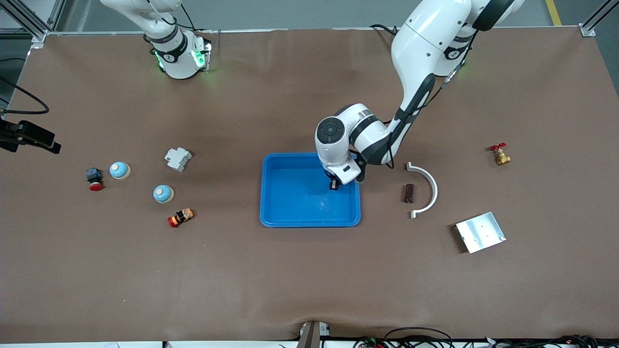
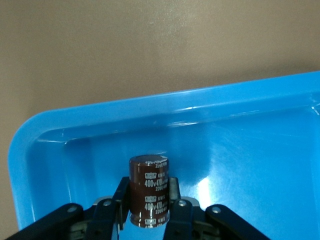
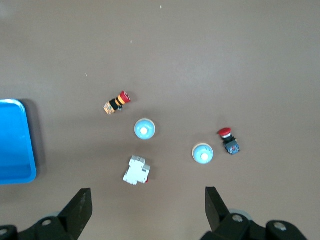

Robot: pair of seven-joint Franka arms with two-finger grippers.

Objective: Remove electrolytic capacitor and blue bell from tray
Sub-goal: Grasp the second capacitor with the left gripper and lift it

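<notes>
i see the left pincer [image 2: 146,212] over the blue tray [image 1: 271,193], clamped on a brown capacitor [image 2: 148,192] held on its side just above the tray floor. a second capacitor [image 1: 409,193] lies on the desk [image 1: 309,280] toward the left arm's end, beside a white curved bracket [image 1: 428,186]. the right pincer [image 3: 145,212] hangs wide and empty, waiting high over the right arm's end of the desk. below it sit two blue bells [image 3: 144,129] [image 3: 203,153], a white breaker [image 3: 136,170] and two red-capped buttons [image 3: 116,103] [image 3: 229,140].
</notes>
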